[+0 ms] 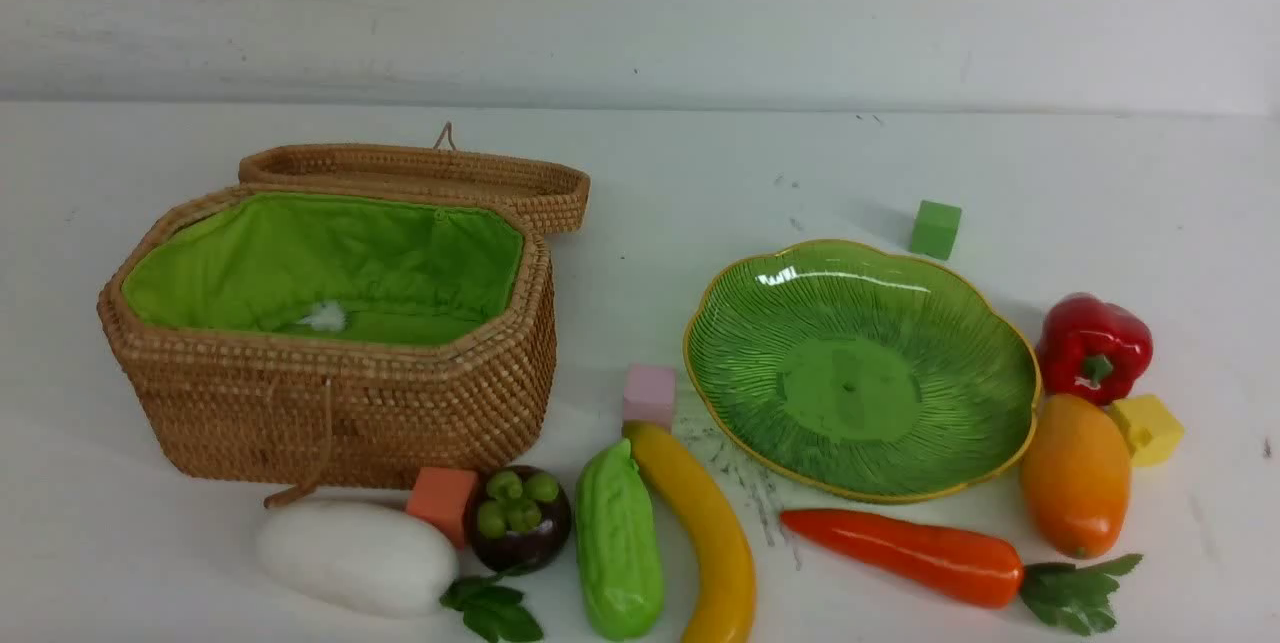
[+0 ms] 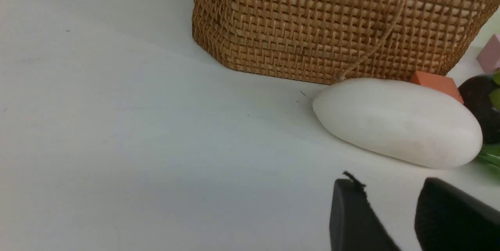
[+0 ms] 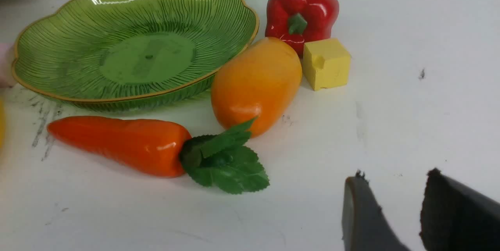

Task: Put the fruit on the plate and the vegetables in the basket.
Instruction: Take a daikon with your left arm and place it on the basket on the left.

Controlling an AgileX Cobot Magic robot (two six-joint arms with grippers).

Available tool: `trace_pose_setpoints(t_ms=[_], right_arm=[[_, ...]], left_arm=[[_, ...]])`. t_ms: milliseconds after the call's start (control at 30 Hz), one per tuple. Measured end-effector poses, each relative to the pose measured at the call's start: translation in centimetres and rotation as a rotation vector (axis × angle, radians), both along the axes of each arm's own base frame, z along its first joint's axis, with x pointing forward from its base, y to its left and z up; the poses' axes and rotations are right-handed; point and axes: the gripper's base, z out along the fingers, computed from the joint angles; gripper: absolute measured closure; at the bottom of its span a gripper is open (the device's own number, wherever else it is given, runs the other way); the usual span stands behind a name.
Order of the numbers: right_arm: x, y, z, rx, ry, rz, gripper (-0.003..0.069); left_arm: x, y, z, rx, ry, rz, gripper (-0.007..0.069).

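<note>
Wicker basket (image 1: pixel 330 403) stands open, plate (image 1: pixel 860 373) bare, so you can load now; L fingers (image 2: pixel 351 219), R fingers (image 3: pixel 361 219) spread, empty.

Fruit (image 1: pixel 1075 473), vegetables (image 1: pixel 618 543) outside open basket (image 1: pixel 330 393), plate (image 1: pixel 860 373)

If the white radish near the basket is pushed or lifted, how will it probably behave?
The white radish looks smooth and edgeless, so it may slip in a grip. Its rounded oval body lies on its side, so a push would probably roll it. Its leaves look thin and probably floppy.
</note>
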Motion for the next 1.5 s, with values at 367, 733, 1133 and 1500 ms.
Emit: trace_pose_setpoints(t_ms=[367,733,1133,1500], right_arm=[[0.0,0.0,0.0,0.0,0.0,0.0,0.0418],[0.0,0.0,0.0,0.0,0.0,0.0,0.0418],[0.0,0.0,0.0,0.0,0.0,0.0,0.0418],[0.0,0.0,0.0,0.0,0.0,0.0,0.0418]], left_arm=[[0.0,0.0,0.0,0.0,0.0,0.0,0.0386],[0.1,-0.1,0.3,-0.045,-0.033,0.007,0.0386],[0.4,-0.3,2.7,-0.881,-0.186,0.107,0.0386],[-0.8,-1.2,8.5,-0.724,-0.203,-0.034,0.0638]])
